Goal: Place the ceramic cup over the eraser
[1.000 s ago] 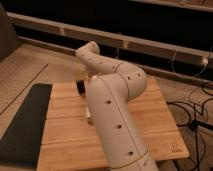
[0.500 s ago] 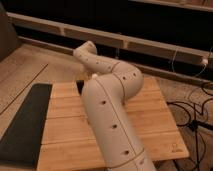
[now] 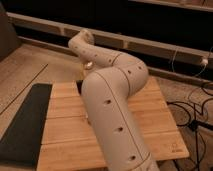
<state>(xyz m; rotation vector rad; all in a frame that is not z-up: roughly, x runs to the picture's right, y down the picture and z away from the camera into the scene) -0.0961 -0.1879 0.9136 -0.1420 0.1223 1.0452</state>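
My end effector [image 3: 88, 65], pressed together, sits mostly hidden behind my arm [image 3: 111, 102] at the desk's [image 3: 161, 116] far edge.

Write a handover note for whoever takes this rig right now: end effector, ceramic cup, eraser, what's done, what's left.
End effector: shut, hidden behind the arm, near the far edge of the wooden table.
Ceramic cup: probably hidden behind the arm; whether it is gripped cannot be seen.
Eraser: probably the small dark block at the table's far edge, beside the arm; not covered.
Done: end effector shut near the cup.
Left: confirm the grasp, then lower the cup over the eraser.
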